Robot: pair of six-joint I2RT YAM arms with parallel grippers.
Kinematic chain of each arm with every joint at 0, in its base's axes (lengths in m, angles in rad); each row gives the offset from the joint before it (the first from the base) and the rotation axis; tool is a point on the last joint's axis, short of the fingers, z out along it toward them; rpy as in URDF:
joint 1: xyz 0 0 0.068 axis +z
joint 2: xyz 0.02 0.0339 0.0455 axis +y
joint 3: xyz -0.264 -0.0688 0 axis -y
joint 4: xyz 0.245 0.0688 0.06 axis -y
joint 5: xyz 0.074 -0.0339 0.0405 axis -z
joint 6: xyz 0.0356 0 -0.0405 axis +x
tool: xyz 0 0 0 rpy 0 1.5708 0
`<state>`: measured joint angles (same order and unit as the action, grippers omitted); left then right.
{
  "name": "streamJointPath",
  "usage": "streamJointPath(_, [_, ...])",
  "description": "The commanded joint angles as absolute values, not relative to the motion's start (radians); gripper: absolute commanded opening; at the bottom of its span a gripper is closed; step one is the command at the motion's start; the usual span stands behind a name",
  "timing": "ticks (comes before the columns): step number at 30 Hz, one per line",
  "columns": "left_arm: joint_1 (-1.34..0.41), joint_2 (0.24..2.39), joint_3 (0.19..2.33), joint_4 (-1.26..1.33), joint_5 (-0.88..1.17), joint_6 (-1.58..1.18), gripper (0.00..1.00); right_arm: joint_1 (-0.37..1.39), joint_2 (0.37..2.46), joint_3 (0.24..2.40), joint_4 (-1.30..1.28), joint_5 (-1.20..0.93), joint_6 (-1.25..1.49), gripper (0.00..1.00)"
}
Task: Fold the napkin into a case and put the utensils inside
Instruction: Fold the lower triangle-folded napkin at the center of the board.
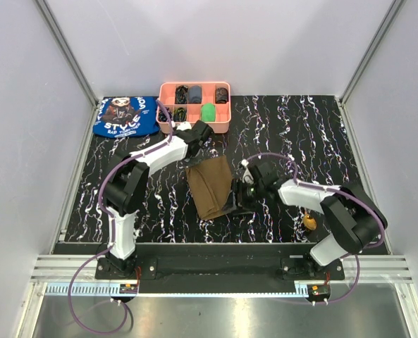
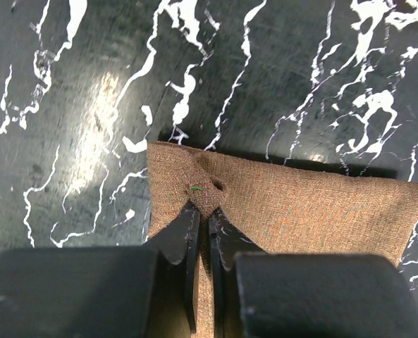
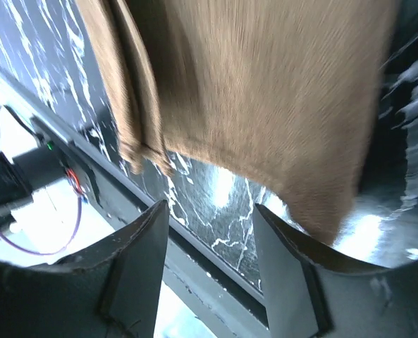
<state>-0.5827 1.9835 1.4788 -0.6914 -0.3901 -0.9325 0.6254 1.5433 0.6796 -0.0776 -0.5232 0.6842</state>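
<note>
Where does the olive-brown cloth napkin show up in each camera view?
Top external: olive-brown cloth napkin at table centre, between both arms.
Left wrist: napkin lower centre and right, pinched by the left end effector.
Right wrist: napkin across the upper frame, blurred.
Shared landmark: black white-veined table surface.

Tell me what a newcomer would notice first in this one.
The olive-brown napkin lies folded on the black marbled mat, the left claw shut on one edge, the right claw open beside it. A pink compartment tray and a blue printed cloth sit at the far edge.
</note>
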Motion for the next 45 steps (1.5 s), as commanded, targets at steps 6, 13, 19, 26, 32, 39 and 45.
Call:
streamJointPath(6, [-0.586,1.973,1.479,-0.597,-0.382,-0.842,0.03,0.545,1.621,0.920,-0.235,-0.517,0.558,0.61])
streamJointPath(13, [-0.603,1.979,1.460,-0.574,-0.359,-0.835,0.03,0.543,1.769,1.054,-0.206,-0.466,0.545,0.22])
streamJointPath(19, [-0.609,1.996,1.471,-0.571,-0.347,-0.831,0.02,0.543,1.847,1.184,-0.212,-0.449,0.520,0.06])
streamJointPath(26, [-0.620,2.000,1.473,-0.552,-0.328,-0.841,0.02,0.535,1.985,1.308,-0.212,-0.472,0.506,0.01])
streamJointPath(32, [-0.627,2.023,1.493,-0.545,-0.308,-0.842,0.02,0.529,2.075,1.382,-0.209,-0.483,0.505,0.00])
streamJointPath(39, [-0.637,2.057,1.505,-0.517,-0.291,-0.848,0.03,0.514,2.123,1.382,-0.203,-0.506,0.512,0.00])
streamJointPath(45, [-0.637,2.065,1.499,-0.502,-0.282,-0.856,0.05,0.496,2.037,1.336,-0.222,-0.491,0.522,0.04])
